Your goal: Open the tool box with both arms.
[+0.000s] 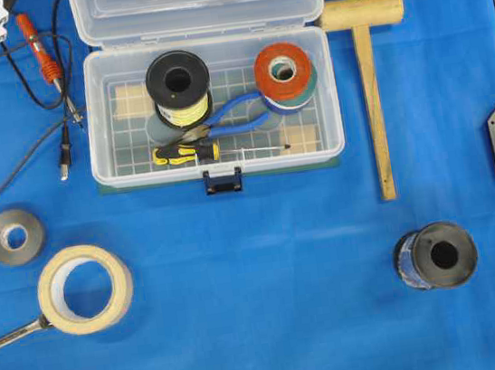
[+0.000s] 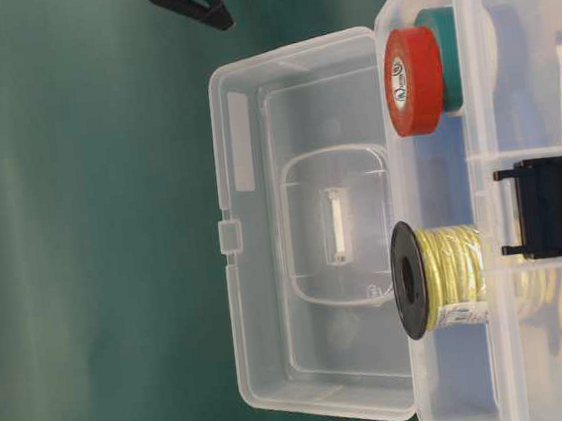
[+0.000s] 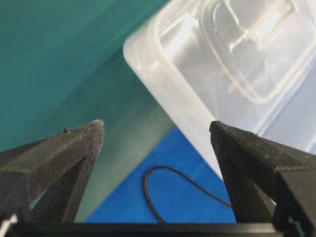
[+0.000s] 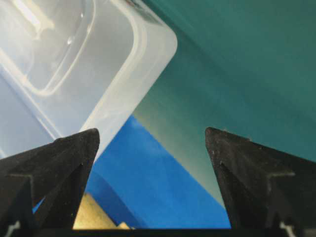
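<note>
Claws first: we are viewing the left gripper (image 3: 158, 133) and the right gripper (image 4: 150, 136) through their own wrist cameras, each with its two black, grainy, pointed fingers spread wide and nothing between them. Both are hanging clear of the tool box (image 1: 212, 107), one off each rear corner of the raised lid (image 2: 308, 228), so neither is touching it. We are reading this as the task essentially done, with the lid standing up and back from the tray.

Moving outward, the box is sitting at the top centre of the blue cloth (image 1: 269, 282), its clear plastic walls rounded at the corners and its dark latch (image 1: 223, 181) hanging loose at the front edge. Inside, we are seeing a black-flanged spool of yellow wire (image 1: 179, 86), a stack of tape rolls topped in red (image 1: 284, 74), blue-handled pliers (image 1: 236, 113) and a yellow-and-black screwdriver (image 1: 187, 153).

Around the box, we are finding a wooden mallet (image 1: 366, 60) to the right, a second dark spool (image 1: 436, 256), a grey tape roll (image 1: 14, 237), a cream masking tape ring (image 1: 85, 288) and a steel wrench (image 1: 7, 337).
</note>
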